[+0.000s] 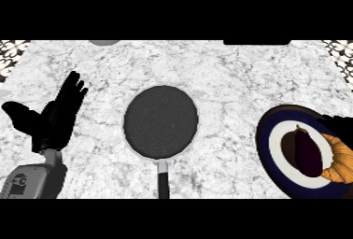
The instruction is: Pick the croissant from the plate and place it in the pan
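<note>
At the left edge of the bench [228, 70], the left hand [52, 121] is seen at rest, raised, with its fingers straight and spread and nothing held in them. The bench top is finished in a mottled grey-white marble pattern, flat and hard. In the middle of the bench a pan [160, 120] is laid, a dark, finely speckled matt oval with nothing in it, its slim handle [163, 179] directed at the near edge. Toward the right edge a glossy plate [265, 140] is set, with a dark blue rim, a white ring and a dark centre. A smooth, deep purple aubergine [308, 151] is laid on its centre, and the croissant [338, 161] is lodged just beside it on the plate's right side, golden-brown, crescent-shaped and ridged. The croissant is judged to be light, soft and flaky, easily crushed or torn at its thin tips, yet not slippery; it is best taken from above across its thick middle, with the aubergine left untouched. A black shape over the plate's far right rim is taken to be the right hand [339, 123]; whether it is open or closed cannot be told.
</note>
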Motion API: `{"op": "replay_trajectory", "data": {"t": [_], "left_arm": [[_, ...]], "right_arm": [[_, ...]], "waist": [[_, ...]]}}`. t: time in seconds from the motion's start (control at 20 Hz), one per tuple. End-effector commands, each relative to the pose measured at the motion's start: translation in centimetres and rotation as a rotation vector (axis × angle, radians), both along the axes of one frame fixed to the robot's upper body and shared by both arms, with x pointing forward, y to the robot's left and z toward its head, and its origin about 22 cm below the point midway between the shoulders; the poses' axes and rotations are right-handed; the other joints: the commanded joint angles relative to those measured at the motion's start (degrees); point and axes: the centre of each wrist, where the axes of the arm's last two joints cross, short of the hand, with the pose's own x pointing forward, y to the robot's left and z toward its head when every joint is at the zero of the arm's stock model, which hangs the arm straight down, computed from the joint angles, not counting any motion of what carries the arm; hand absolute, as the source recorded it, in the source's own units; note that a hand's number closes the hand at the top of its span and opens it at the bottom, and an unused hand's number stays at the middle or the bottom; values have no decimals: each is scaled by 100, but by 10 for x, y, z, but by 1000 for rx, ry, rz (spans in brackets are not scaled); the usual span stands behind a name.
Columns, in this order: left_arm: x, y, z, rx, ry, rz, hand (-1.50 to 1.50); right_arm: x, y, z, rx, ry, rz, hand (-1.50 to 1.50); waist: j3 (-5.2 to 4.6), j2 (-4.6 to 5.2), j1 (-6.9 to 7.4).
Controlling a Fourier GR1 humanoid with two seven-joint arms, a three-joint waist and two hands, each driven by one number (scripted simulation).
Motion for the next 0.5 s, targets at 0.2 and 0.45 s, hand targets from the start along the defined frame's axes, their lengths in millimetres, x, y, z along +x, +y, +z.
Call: {"op": "replay_trajectory", "data": {"t": [0.2,0.45], "left_arm": [[-24,8,10,19,-2,5,0],[-4,3,-3,7,-5,9,0]], "right_arm": [[5,-9,-30,50,3,-3,-150],[10,2,-47,64,47,-10,-150]], "waist": [[1,-5,29],[0,1,3]]}}
